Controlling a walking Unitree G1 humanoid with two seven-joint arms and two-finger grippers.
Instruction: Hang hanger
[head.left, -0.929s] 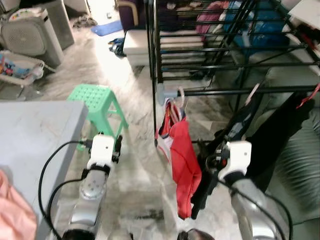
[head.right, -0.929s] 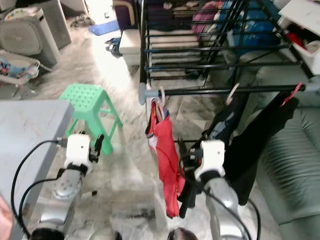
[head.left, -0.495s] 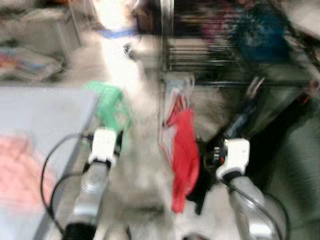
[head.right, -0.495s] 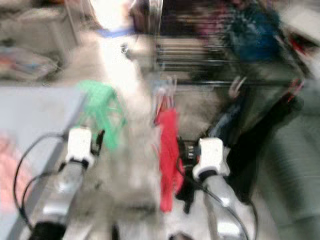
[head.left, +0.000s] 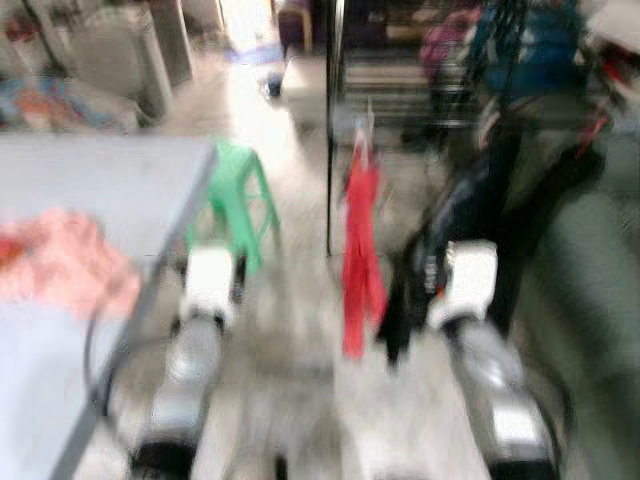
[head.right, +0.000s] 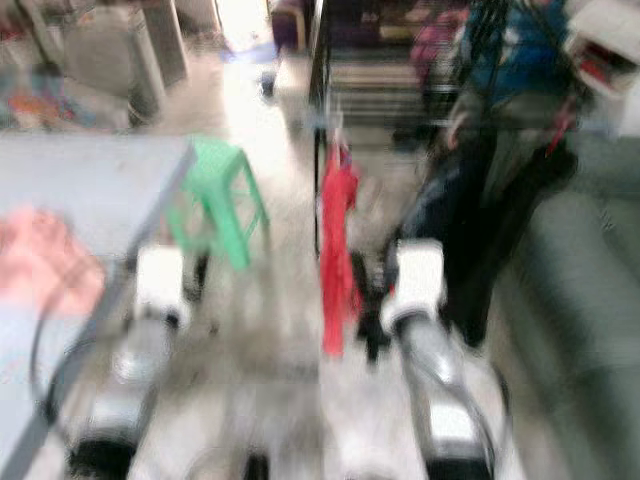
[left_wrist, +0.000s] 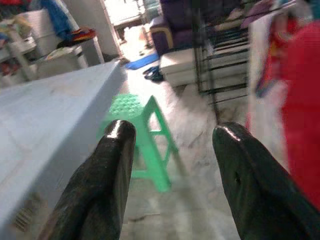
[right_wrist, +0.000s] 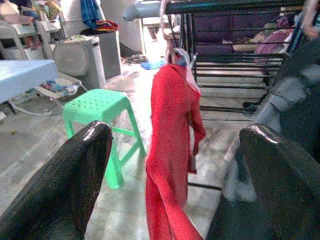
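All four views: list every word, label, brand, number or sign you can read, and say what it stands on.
No text can be read in these pictures.
The two eye views are blurred by motion, so nothing on the red garment, the drying rack or the green stool can be made out as letters.
The grey fan unit shows no legible label.
The coloured patches on the white cloth are too blurred to read.

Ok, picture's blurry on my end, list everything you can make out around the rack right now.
Red garment: one, red, hanging from the rack rail.
Drying rack: one, black, behind the garment.
Dark clothes: several, black and blue, hanging right of the red one.
Stool: one, green, on the floor by the table.
Table: one, grey, at left.
Pink cloth: one, on the table.
Left gripper: open, empty.
Right gripper: open, empty, facing the red garment.
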